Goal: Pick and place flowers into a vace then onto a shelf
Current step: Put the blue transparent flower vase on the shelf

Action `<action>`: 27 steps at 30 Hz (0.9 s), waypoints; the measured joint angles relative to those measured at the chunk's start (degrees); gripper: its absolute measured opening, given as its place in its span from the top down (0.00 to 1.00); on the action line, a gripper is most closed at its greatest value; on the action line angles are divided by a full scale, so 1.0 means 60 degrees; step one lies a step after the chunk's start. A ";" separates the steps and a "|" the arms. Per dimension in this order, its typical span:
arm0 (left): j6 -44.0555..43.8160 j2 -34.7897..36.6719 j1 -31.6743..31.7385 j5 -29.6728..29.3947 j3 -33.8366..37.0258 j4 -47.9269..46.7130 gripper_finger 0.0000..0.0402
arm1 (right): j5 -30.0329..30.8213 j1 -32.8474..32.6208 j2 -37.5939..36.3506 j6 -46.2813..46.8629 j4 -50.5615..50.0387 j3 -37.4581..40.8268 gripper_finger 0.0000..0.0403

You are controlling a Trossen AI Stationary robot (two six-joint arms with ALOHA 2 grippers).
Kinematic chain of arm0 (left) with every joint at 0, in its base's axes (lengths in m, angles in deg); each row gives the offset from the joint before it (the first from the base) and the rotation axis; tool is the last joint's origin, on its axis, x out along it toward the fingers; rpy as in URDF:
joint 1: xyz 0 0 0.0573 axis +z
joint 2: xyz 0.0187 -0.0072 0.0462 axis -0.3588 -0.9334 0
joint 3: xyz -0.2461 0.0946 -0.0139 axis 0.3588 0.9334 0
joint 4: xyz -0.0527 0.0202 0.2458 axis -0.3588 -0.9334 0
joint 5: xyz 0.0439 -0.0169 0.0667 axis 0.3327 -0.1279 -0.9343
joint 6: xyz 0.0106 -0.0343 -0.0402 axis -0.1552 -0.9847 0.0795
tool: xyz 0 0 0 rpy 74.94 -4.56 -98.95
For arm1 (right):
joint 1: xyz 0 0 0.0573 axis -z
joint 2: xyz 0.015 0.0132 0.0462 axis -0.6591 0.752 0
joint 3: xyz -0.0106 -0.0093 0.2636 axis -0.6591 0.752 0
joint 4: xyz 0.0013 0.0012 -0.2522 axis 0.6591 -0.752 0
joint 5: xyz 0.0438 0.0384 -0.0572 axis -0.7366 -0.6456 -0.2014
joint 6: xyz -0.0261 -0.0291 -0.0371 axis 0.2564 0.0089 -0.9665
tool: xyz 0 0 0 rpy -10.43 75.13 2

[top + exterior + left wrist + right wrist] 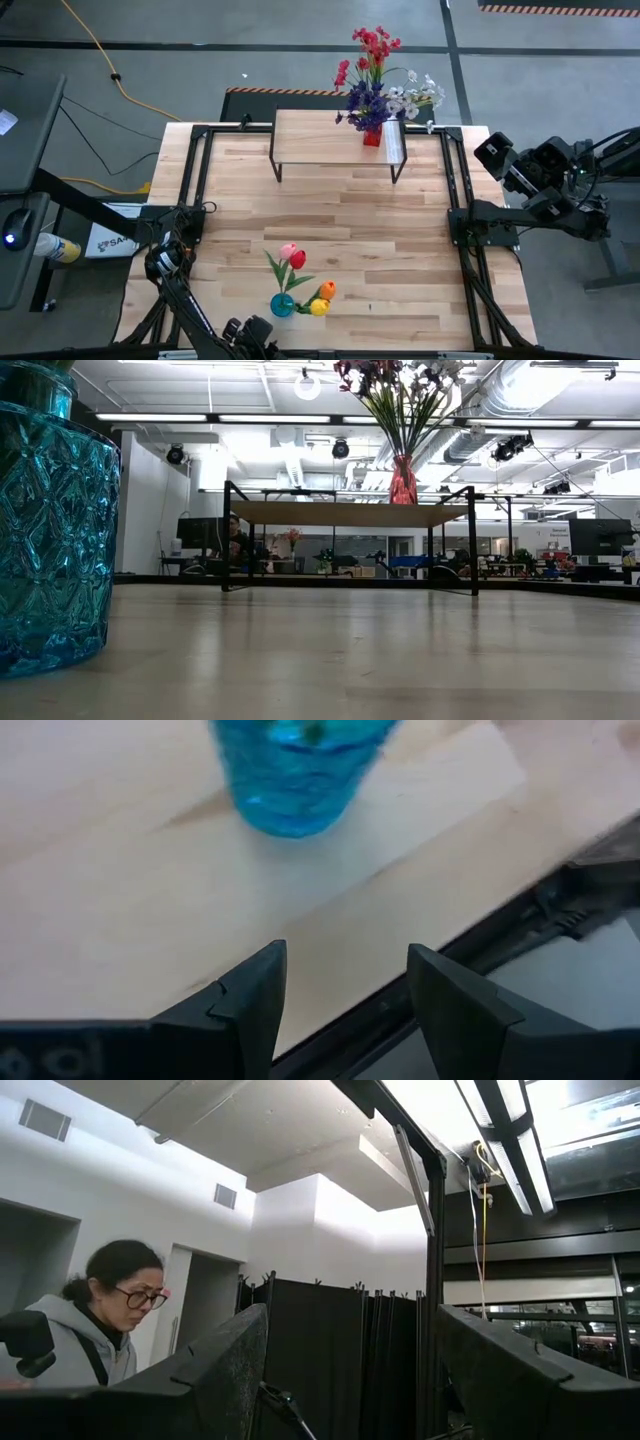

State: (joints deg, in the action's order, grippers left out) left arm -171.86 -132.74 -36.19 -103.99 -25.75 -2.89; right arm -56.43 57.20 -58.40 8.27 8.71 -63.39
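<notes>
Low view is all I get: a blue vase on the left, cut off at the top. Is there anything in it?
Observer: Yes. The blue vase holds tulips: pink, red, orange and yellow.
Operator: I see no robot arms at all. Where are they?
Observer: The left gripper is open and empty, at the table edge beside that vase, facing it.
Operator: And the other one?
Observer: The right gripper is open too, off the table's right side, pointing out into the room, where a person sits.
</notes>
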 joint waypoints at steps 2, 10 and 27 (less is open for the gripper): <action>0.0438 0.0000 0.0036 -0.0177 0.0000 0.0233 0.40 | 0.0000 -0.0003 -0.0002 -0.0002 0.0000 0.0000 0.31; 0.0782 0.0000 0.0045 -0.0669 0.0000 0.0269 0.31 | 0.0000 -0.0001 -0.0002 0.0002 0.0000 0.0000 0.31; 0.1594 0.0011 -0.0886 -0.5195 -0.1279 -0.0768 0.22 | 0.0002 -0.0001 -0.0002 -0.0002 0.0000 0.0000 0.31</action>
State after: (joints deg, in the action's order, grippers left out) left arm -162.30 -132.67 -41.51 -135.16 -33.43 -7.50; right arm -56.42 57.20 -58.42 8.26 8.71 -63.39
